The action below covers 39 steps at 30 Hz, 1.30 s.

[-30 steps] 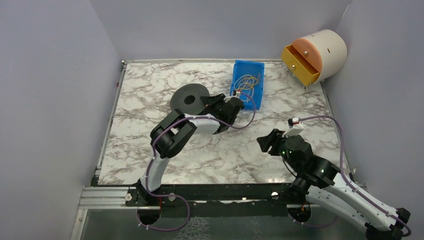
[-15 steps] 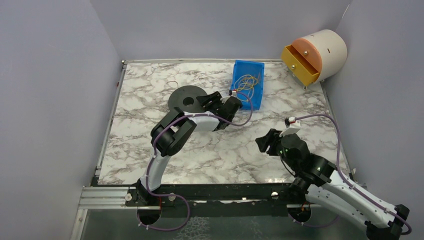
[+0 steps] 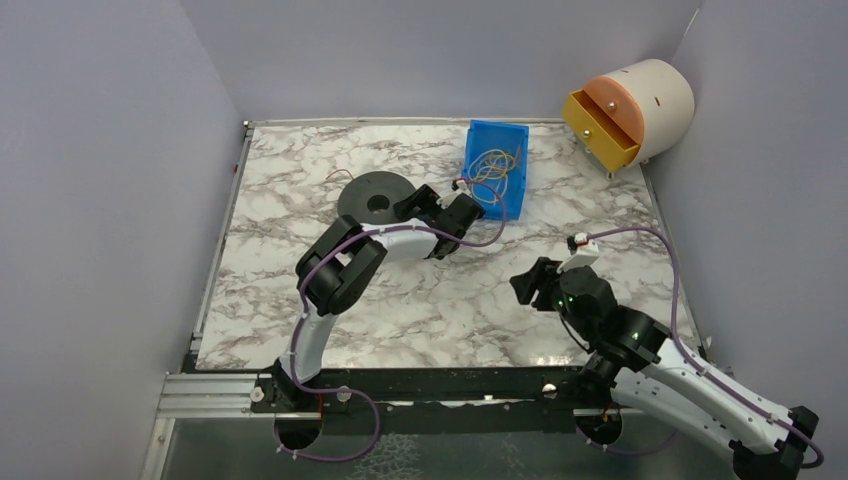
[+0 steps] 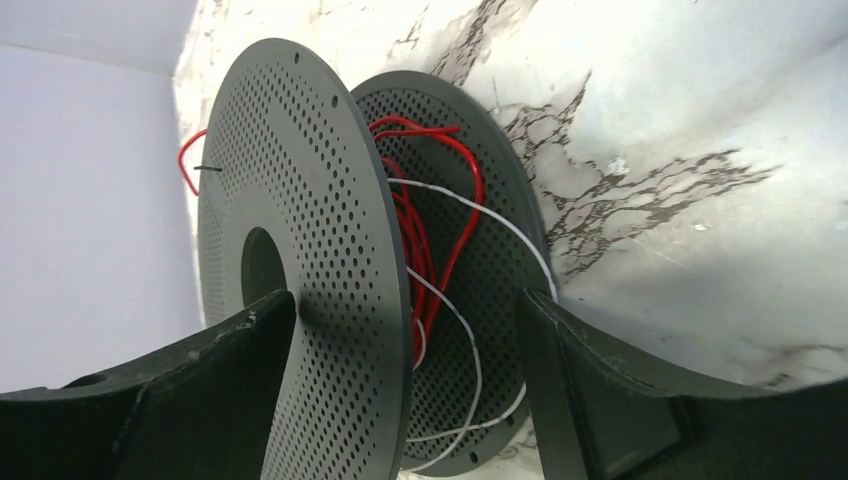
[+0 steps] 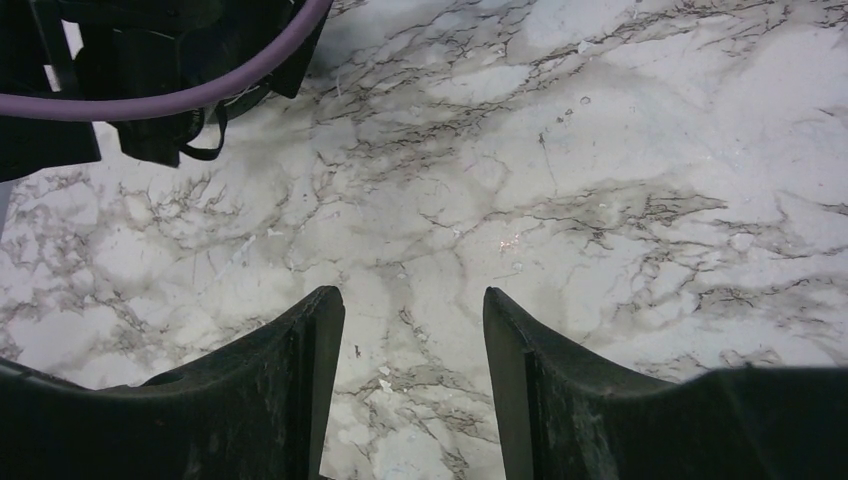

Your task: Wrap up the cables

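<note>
Marble-patterned tabletop, top view: left gripper spread wide at dark grey perforated plastic spool; right gripper parted, well apart from it. Left wrist: thin red and white cables looped between spool flanges. Right wrist: fingers apart above marble.

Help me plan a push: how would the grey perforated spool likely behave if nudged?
The grey perforated spool lies flat on the marble tabletop, so it probably slides rather than rolls. Its thin, hole-riddled discs suggest it is light. The red wires sit in slack loops between them, so a jolt may loosen them.
</note>
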Each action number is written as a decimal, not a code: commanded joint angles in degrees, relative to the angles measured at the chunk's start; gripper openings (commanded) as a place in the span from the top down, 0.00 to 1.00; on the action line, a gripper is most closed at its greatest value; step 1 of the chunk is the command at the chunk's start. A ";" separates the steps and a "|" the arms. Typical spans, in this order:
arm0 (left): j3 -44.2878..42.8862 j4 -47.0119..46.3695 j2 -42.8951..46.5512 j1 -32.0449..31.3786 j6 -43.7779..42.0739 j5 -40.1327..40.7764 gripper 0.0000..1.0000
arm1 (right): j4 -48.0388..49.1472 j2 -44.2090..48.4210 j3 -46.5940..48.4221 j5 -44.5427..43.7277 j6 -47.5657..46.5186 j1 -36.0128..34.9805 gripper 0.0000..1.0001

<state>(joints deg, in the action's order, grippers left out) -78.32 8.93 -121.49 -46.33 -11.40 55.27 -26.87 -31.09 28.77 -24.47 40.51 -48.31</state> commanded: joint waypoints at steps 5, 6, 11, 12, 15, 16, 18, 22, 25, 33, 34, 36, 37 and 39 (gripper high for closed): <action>3.31 4.44 9.36 -0.95 11.35 -10.61 0.12 | -0.56 -0.52 3.11 0.63 -1.86 -0.29 0.39; 3.78 4.53 10.51 -1.03 12.15 -11.44 0.11 | -0.74 -0.81 3.39 0.58 -1.92 -0.29 0.39; 6.37 5.48 17.03 -1.38 18.78 -19.16 0.07 | 0.76 -2.81 4.27 1.20 -3.73 -0.29 0.37; 6.95 5.64 18.40 -1.58 19.99 -20.72 0.06 | 1.11 -3.72 4.54 1.31 -3.97 -0.29 0.36; 8.76 6.32 23.09 -2.26 22.63 -24.43 0.03 | 1.77 -7.79 6.12 1.19 -5.47 -0.24 0.34; 9.18 6.62 24.65 -2.28 23.22 -25.79 0.02 | 2.24 -9.49 6.88 1.63 -6.88 -0.28 0.33; 9.28 7.98 28.32 -2.29 24.00 -28.44 0.01 | 2.50 -13.72 9.00 2.87 -8.64 -0.20 0.32; 7.51 12.16 33.09 -2.10 23.83 -33.58 0.01 | 2.45 -22.07 13.58 4.17 -11.69 0.01 0.27; 7.00 14.00 36.65 -0.40 23.88 -38.75 0.01 | 1.90 -28.72 17.58 6.41 -13.75 2.00 0.21; 6.53 18.07 41.73 9.13 22.23 -51.45 0.01 | 1.13 -39.78 23.74 19.87 -16.64 18.51 0.05; 7.05 18.09 42.47 10.90 22.88 -53.01 0.01 | 1.16 -40.21 24.26 20.58 -16.62 20.41 0.04; 8.41 17.66 43.86 14.42 24.20 -55.57 0.01 | 0.10 -40.77 25.88 20.28 -16.12 22.72 0.01; 9.26 17.45 44.52 16.08 24.77 -56.42 0.01 | -0.46 -40.82 26.91 19.50 -15.92 23.24 0.00; 10.60 17.18 45.75 18.68 25.96 -56.86 0.01 | -2.32 -40.56 29.67 17.69 -15.82 23.35 0.00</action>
<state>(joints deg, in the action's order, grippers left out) -70.15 25.78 -79.42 -32.34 11.92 4.60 -26.87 -72.03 52.88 -7.84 25.21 -25.56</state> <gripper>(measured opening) 0.989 0.996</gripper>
